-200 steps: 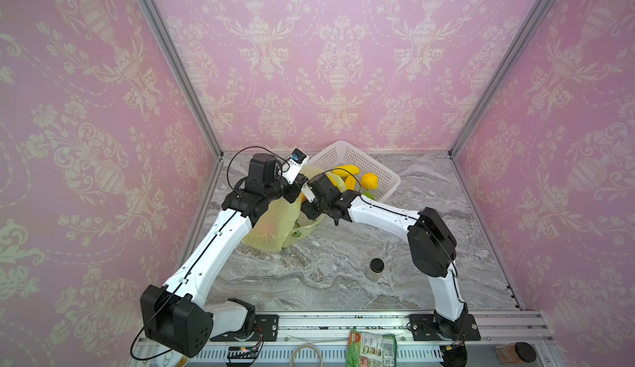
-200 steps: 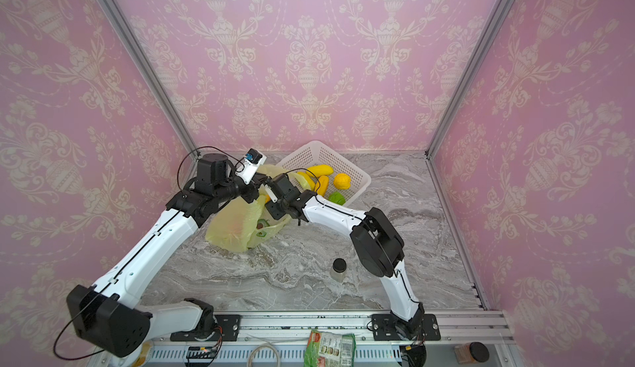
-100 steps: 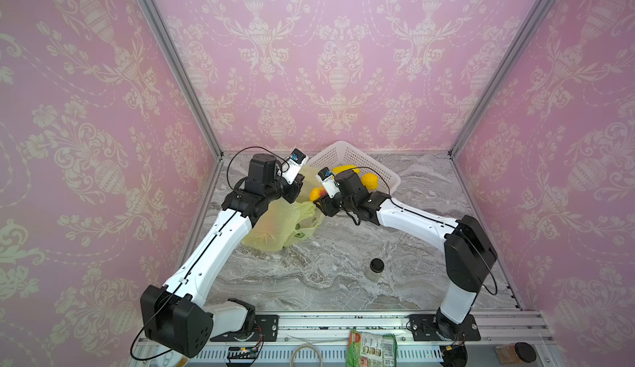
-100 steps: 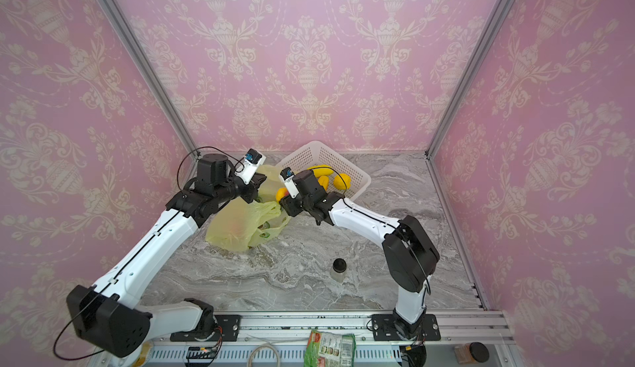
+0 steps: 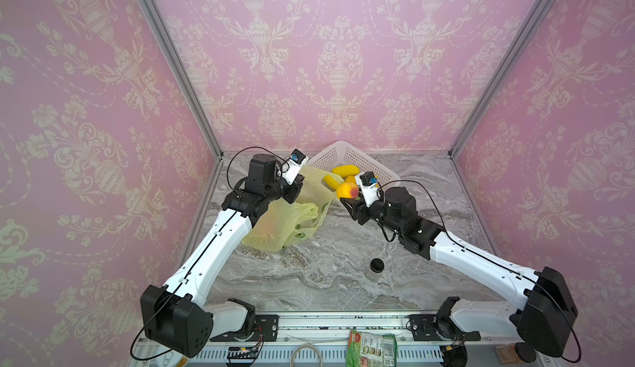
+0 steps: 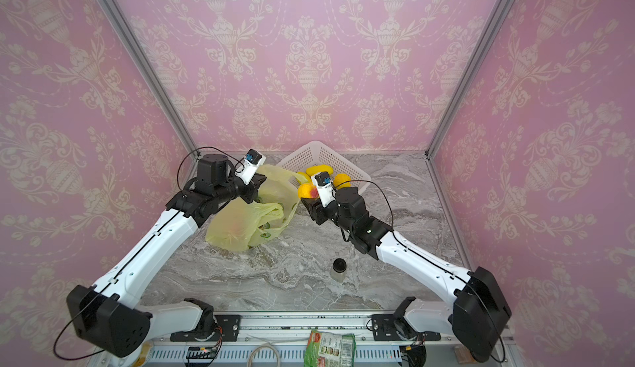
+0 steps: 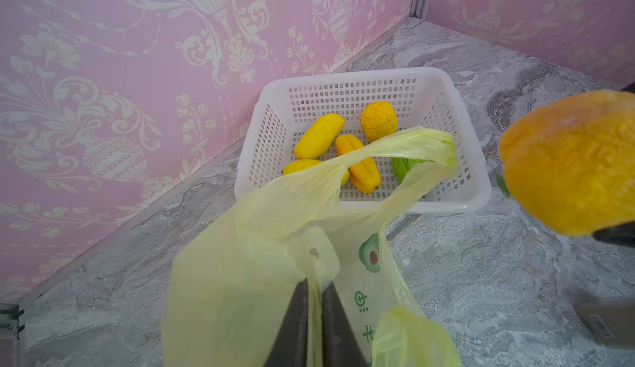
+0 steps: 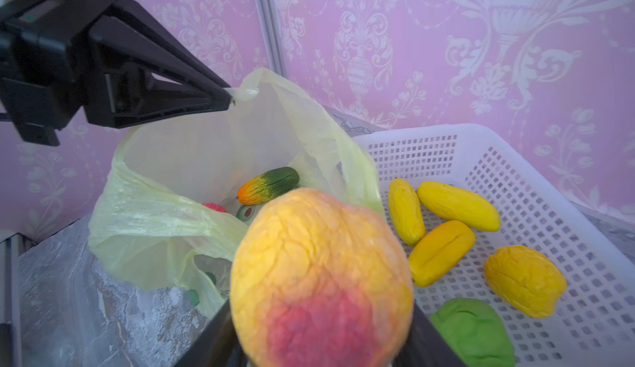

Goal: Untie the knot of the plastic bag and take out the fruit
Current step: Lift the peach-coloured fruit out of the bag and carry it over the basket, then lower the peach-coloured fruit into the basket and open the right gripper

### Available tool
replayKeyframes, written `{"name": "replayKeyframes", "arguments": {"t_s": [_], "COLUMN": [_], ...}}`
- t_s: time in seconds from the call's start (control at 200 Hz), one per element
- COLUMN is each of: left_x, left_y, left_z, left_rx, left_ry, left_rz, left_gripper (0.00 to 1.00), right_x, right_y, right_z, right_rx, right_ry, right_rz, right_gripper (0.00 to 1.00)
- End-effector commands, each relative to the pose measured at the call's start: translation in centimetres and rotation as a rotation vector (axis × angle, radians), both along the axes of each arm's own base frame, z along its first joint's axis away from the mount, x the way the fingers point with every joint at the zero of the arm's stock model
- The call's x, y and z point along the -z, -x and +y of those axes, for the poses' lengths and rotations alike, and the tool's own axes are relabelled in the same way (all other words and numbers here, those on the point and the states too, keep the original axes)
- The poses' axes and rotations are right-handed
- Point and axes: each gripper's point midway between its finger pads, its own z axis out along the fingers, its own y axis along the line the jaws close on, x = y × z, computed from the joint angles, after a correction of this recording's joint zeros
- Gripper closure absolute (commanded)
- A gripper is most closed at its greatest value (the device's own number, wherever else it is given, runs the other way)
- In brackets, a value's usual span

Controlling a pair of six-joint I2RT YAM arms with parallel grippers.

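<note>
Nearest me, the plastic bag (image 5: 275, 224) slumps on the counter (image 5: 309, 279), about ten o'clock from its middle. No knot shows, and a handle loop (image 7: 412, 141) hangs free. The film looks thin, limp and slippery, best pinched at the rim, where the left gripper (image 7: 314, 284) is clamped tight, holding the mouth open. A green-orange oblong (image 8: 268, 184) lies inside. At two o'clock from the bag, the right gripper (image 8: 321, 341), half spread, clasps an orange-pink fruit (image 8: 319, 262) across its belly; it looks light and squashy. Farthest, at twelve, the white basket (image 5: 347, 155) holds yellow pieces (image 7: 319, 135)
</note>
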Motion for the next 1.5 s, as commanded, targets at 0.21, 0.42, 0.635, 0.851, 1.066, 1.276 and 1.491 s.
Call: {"name": "replayKeyframes", "arguments": {"t_s": [0.21,0.42,0.635,0.851,1.066,1.276,1.491], "left_x": [0.3,0.3,0.2,0.1,0.2,0.2,0.3], "left_y": [-0.2,-0.2,-0.1,-0.1,-0.2,-0.1,-0.1], "left_z": [0.4,0.3,0.3,0.3,0.4,0.3,0.2], "left_rx": [-0.018,-0.016,-0.016,-0.016,-0.017,-0.012,-0.012], "left_ry": [0.003,0.004,0.005,0.005,0.004,0.006,0.007], "left_rz": [0.023,0.024,0.024,0.022,0.024,0.027,0.031], "left_gripper": [0.88,0.88,0.88,0.88,0.87,0.87,0.87], "right_x": [1.0,5.2,9.9,13.7,15.9,17.5,17.3], "right_y": [-5.5,-9.8,-13.8,-16.1,-17.4,-18.0,-18.1], "right_z": [-8.0,-9.0,-8.1,-7.6,-6.7,-5.9,-6.1], "right_rx": [0.313,0.346,0.375,0.397,0.378,0.355,0.365], "right_ry": [-0.116,-0.142,-0.005,0.088,0.121,0.132,0.115], "right_rz": [0.033,0.228,0.407,0.512,0.57,0.611,0.59], "right_gripper": [0.79,0.82,0.83,0.84,0.79,0.55,0.34]}}
